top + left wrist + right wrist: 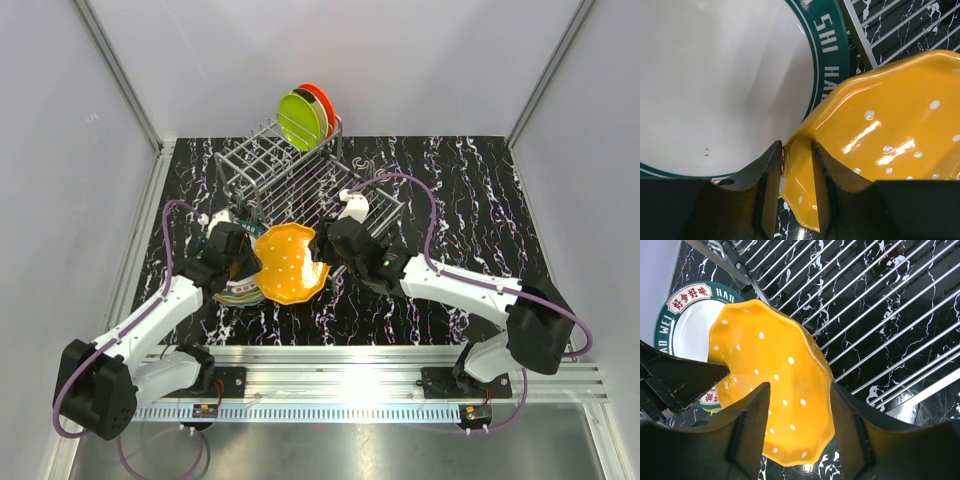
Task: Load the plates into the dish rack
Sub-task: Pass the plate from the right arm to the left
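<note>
Two grippers meet at the dotted orange plate (pixel 290 265) by the dish rack. The left gripper (pixel 250 262) pinches its rim, and the right gripper (pixel 322 252) stands open around the opposite rim. Toward the far edge, the dish rack (pixel 300 185) holds a lime green plate (pixel 300 118) and a red-orange plate (pixel 322 98).

Orange plate (pixel 290 263): glossy yellow-orange, scattered white dots. White plate (pixel 715 75): plain white centre, dark teal rim band with white lettering (that band also carries a red-and-white panel of characters, seen from my right wrist). Dish rack (pixel 290 175): silver-grey wire. Lime green plate (pixel 297 120), solid colour. Red-orange plate (pixel 324 100), solid too. Table (pixel 470 200): black, white marble veining. My left gripper (pixel 796 150): matte black. My arms (pixel 165 305): white, black joints, purple cables (pixel 430 215).
</note>
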### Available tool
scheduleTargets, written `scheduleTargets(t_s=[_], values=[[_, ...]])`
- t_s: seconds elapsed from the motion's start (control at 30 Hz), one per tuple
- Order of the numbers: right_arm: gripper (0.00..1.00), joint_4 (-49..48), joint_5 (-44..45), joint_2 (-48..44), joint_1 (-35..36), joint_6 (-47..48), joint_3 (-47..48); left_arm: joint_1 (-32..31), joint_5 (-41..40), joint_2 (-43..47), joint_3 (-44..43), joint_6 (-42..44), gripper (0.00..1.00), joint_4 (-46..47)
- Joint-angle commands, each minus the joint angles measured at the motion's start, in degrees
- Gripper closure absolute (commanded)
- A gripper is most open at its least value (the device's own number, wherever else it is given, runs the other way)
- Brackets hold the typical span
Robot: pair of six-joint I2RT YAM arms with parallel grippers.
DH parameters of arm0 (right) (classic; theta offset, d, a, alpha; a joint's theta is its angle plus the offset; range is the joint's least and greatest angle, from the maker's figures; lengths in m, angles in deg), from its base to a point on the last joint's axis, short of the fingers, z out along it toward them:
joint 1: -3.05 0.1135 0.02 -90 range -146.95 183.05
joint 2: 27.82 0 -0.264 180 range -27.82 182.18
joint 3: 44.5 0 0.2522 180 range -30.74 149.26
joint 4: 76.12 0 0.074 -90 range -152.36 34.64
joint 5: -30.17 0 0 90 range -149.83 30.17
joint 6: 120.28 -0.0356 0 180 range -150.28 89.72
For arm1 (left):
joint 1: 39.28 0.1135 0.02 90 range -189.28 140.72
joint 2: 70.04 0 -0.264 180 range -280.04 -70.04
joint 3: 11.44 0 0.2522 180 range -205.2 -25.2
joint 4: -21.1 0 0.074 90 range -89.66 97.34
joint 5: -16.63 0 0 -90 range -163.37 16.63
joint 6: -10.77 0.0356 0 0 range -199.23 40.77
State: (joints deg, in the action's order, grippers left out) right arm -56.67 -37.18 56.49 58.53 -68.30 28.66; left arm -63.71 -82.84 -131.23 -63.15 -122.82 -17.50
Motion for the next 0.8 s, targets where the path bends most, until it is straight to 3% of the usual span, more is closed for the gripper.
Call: scheduleTargets(t_s=[0.0,0.23,0.47,0.77], values=[[0.41,-0.25,1.6,0.5,-0.38,-2.58,1.86,0.6,0.6,-0.42,0.95,0.0,0.67,0.58],[0.33,-4.27,-3.05,0.59,-3.01,-2.68,-1.99,2.01,3.67,-0.95,1.57,0.09,0.67,1.64],[0.34,-10.78,-12.17,0.5,-8.11,-1.89,-6.66,2.89,4.38,-0.95,1.57,0.44,0.68,1.46],[0.37,-18.34,-21.51,3.22,-8.2,-1.79,-8.07,3.16,4.47,-0.86,1.22,0.53,0.68,1.46]])
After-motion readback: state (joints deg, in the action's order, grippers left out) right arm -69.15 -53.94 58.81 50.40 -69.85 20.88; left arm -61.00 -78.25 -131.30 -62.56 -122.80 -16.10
